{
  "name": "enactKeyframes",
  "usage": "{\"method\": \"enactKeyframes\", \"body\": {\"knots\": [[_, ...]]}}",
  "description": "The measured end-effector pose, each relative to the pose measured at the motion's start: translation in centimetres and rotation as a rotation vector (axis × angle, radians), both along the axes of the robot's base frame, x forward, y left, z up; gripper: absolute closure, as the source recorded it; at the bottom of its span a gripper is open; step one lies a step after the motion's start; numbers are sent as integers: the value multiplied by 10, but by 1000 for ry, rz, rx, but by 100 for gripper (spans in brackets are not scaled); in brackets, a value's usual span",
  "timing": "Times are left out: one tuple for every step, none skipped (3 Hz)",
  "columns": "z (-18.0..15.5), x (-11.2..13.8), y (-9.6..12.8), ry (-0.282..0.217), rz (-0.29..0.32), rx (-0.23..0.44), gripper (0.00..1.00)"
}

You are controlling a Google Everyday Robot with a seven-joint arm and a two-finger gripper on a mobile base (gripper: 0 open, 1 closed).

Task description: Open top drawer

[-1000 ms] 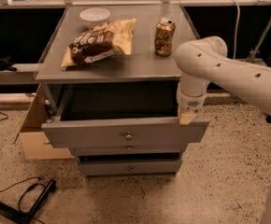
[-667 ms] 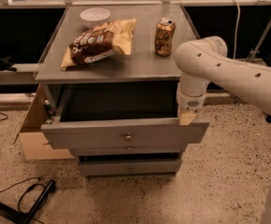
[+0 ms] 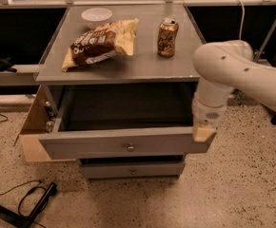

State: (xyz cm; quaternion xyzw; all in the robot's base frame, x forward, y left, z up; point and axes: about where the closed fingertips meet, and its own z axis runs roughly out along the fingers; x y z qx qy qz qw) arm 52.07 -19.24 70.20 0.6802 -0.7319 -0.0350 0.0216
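The top drawer (image 3: 128, 146) of the grey cabinet stands pulled out toward me. Its wide flat front carries a small round metal knob (image 3: 130, 147), and its dark inside (image 3: 123, 106) is open to view. My gripper (image 3: 203, 133) is at the end of the white arm (image 3: 228, 68), low at the drawer front's right end and against its upper corner. A shorter drawer front (image 3: 132, 170) below it is slightly open.
On the cabinet top (image 3: 142, 63) lie a bag of chips (image 3: 100, 42), a soda can (image 3: 168, 31) and a white bowl (image 3: 96, 15). An open wooden box (image 3: 33, 122) sits by the cabinet's left side. Cables (image 3: 24, 201) lie on the speckled floor at the lower left.
The drawer front sits slightly further out toward me than before, and my gripper has moved with it at its right end.
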Motion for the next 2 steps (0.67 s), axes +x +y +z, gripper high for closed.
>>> {"method": "enactKeyframes", "body": {"knots": [[13,-44,-19,65,-50,7,82],[10,-37,-16,55,-42,5,50]]}}
